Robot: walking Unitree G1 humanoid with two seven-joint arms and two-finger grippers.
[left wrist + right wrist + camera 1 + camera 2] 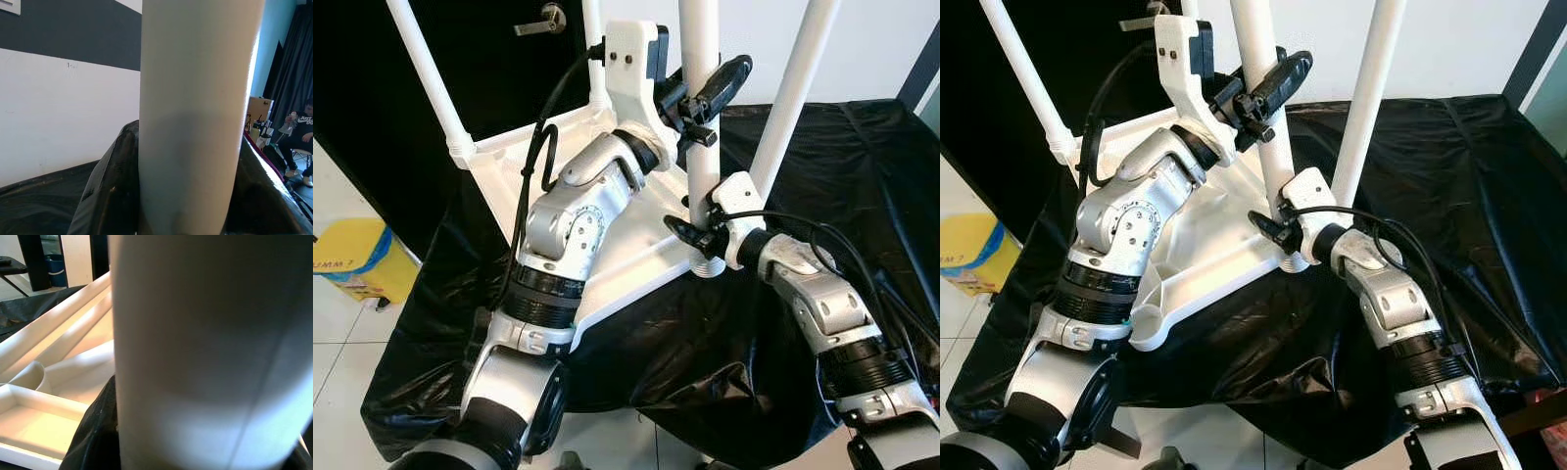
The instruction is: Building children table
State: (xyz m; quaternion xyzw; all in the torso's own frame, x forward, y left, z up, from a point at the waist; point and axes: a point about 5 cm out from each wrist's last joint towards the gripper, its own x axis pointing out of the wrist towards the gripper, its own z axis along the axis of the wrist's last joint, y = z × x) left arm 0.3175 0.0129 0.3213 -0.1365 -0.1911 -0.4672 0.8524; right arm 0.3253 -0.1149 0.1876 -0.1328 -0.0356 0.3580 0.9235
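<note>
Three white legs (795, 93) rise from the upturned table top (509, 166), crowding the middle, while the black sheet (862, 166) on the robot's right lies open and a yellow box (357, 259) stands left.

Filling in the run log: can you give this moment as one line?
stage: leg fitting | left gripper: shut on table leg, high | right gripper: shut on same leg near socket | tabletop: upside down on black sheet
</note>
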